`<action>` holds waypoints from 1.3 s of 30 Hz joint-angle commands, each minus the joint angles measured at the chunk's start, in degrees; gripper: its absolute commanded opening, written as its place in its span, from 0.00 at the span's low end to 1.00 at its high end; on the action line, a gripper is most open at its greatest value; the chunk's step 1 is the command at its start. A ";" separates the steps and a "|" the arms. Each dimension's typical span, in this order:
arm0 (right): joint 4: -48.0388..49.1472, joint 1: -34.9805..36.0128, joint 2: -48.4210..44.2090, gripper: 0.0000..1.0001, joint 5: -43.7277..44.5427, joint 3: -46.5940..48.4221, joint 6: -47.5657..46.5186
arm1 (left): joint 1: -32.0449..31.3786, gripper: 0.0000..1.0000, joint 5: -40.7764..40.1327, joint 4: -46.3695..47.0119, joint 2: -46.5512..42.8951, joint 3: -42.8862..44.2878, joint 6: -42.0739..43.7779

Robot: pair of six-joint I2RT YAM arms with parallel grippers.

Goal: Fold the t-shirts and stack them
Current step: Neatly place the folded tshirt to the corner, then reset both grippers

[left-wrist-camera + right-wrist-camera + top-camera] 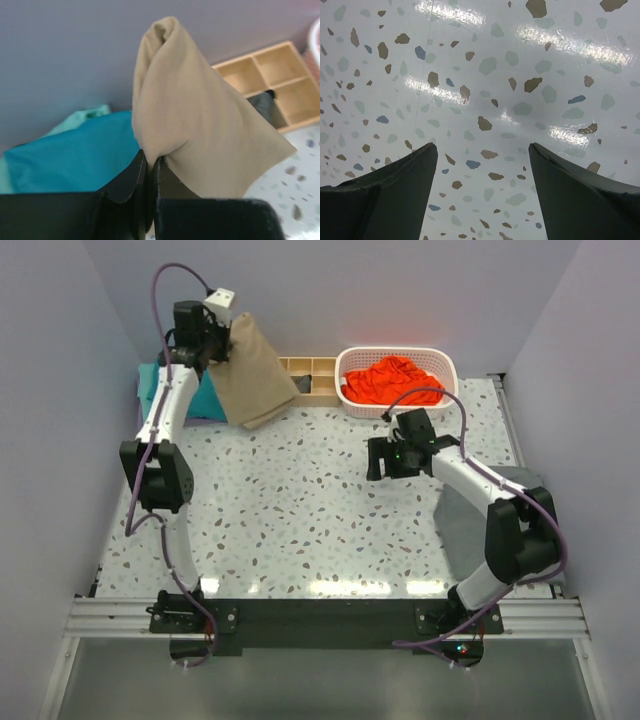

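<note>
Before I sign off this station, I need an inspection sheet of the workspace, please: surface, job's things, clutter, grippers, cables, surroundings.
Surface: speckled white table, with glare near the front.
Job's things: tan t-shirt hanging from the left gripper; teal t-shirt lying far left; orange-red t-shirt crumpled in a white basket.
Clutter: wooden organiser at the far edge, with a dark item in one compartment.
Grippers: left shut on the tan t-shirt; right gripper open, holding nothing.
Cables: purple cables looped along both arms.
Surroundings: plain walls on three sides.
</note>
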 commanded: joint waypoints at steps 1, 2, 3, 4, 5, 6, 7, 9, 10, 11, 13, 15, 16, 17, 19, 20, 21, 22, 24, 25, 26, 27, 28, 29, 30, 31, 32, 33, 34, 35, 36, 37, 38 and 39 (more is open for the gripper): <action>0.77 -0.57 1.46 0.78 -1.26 1.53 -0.70 | 7.86 0.00 -4.28 -3.20 6.99 12.86 7.26; 0.86 -0.74 2.07 0.78 -1.44 1.71 -0.61 | 9.03 0.00 -3.85 -2.67 8.14 13.83 7.34; 0.77 -0.74 2.60 0.78 -1.53 1.80 -0.69 | 10.00 0.00 -3.23 -1.80 9.63 14.80 7.35; 0.42 -0.83 2.95 0.78 -1.62 2.15 -0.78 | 11.75 0.00 -3.58 -1.35 10.16 14.72 7.35; 0.42 -0.83 3.30 0.78 -1.53 2.41 -0.87 | 12.63 0.00 -3.84 -0.83 10.69 14.28 7.61; 0.33 -0.92 3.91 0.78 -1.62 2.41 -0.87 | 13.34 0.00 -4.28 -0.12 11.31 13.41 7.70; 0.33 -0.83 4.18 0.78 -1.62 2.50 -0.87 | 14.74 0.00 -4.54 0.67 11.49 12.70 7.78; 0.25 -1.00 5.14 0.78 -1.88 2.94 -0.87 | 15.98 0.00 -5.16 3.12 12.62 11.64 7.79; 0.16 -1.01 5.50 0.78 -2.05 3.29 -0.96 | 17.20 0.00 -6.03 3.83 13.07 11.73 7.61; 0.07 -1.01 5.76 0.78 -2.14 3.47 -0.96 | 17.82 0.00 -6.39 4.01 13.59 12.51 7.35; -0.19 -1.00 6.38 0.78 -2.06 3.64 -0.87 | 20.10 0.00 -5.95 5.68 14.12 12.17 5.77; -0.11 -0.92 6.55 0.78 -2.32 3.56 -0.87 | 21.33 0.00 -5.25 7.26 14.56 11.55 5.15; -0.19 -0.92 6.90 0.78 -2.23 3.64 -0.78 | 21.43 0.04 -4.99 7.44 14.65 11.47 5.15; -0.28 -1.00 6.99 0.78 -2.23 3.73 -0.87 | 21.34 0.08 -6.29 8.57 14.74 10.33 5.41; -0.46 -0.92 7.34 0.78 -2.23 3.99 -0.87 | 21.43 0.34 -7.70 9.11 14.56 9.01 4.89; -0.55 -0.92 7.35 0.78 -2.41 4.08 -0.87 | 21.52 0.51 -10.32 9.46 14.39 7.70 4.54; -0.63 -0.92 7.43 0.78 -2.58 4.08 -0.78 | 21.34 0.61 -11.91 9.98 13.69 6.64 4.10; -0.55 -0.92 7.00 0.78 -2.67 3.82 -0.70 | 21.43 0.86 -13.41 10.43 12.90 3.93 3.31; -0.28 -0.92 6.56 0.78 -2.76 3.21 -0.52 | 21.43 1.00 -12.82 12.18 9.39 0.67 2.43; -0.20 -0.92 6.30 0.78 -2.67 3.03 -0.61 | 21.34 1.00 -11.68 12.62 8.25 -2.39 2.08; -0.11 -1.00 6.12 0.78 -2.76 2.85 -0.61 | 21.34 1.00 -11.14 13.32 5.71 -3.38 1.03; 0.07 -0.92 5.94 0.78 -2.85 2.68 -0.61 | 21.34 1.00 -9.31 13.24 4.38 -4.08 -0.46; 0.07 -1.00 5.68 0.78 -2.67 2.59 -0.52 | 21.26 1.00 -7.73 13.07 3.15 -5.48 -2.56; 0.16 -1.01 5.16 0.78 -2.58 2.42 -0.43 | 20.47 1.00 -5.53 12.54 0.35 -6.02 -3.89; 0.33 -1.01 4.72 0.78 -2.41 1.98 -0.34 | 19.94 1.00 -4.73 12.45 -1.33 -6.89 -5.12; 0.42 -1.01 4.10 0.78 -1.80 1.71 0.00 | 19.15 1.00 -4.11 13.15 -3.35 -10.38 -6.27; 0.59 -1.01 2.62 0.78 -1.62 1.28 0.18 | 16.45 1.00 -4.72 14.98 -7.80 -12.51 -6.45; 1.03 -1.01 1.73 0.78 -1.44 0.49 0.45 | 14.86 1.00 -5.94 15.78 -10.11 -14.62 -6.54; 1.12 -0.92 0.77 0.78 -0.83 0.13 0.45 | 13.27 1.00 -7.17 16.05 -12.13 -17.60 -6.54; 1.04 -1.00 -0.11 0.78 -0.56 -0.22 0.45 | 10.30 1.00 -8.66 16.40 -15.72 -19.02 -6.54; 0.86 -0.92 -2.04 0.78 -0.21 -0.75 0.45 | 9.05 1.00 -8.94 16.23 -17.24 -20.25 -8.72; 0.77 -0.92 -3.01 0.78 0.14 -1.01 0.53 | 7.91 1.00 -7.90 15.71 -18.64 -21.57 -9.26; 0.42 -0.92 -3.89 0.78 0.66 -1.19 0.45 | 5.37 1.00 -7.89 14.83 -21.18 -22.63 -9.44; -0.19 -1.00 -5.38 0.78 0.76 -1.28 0.45 | 3.43 1.00 -8.06 14.74 -22.77 -24.11 -9.70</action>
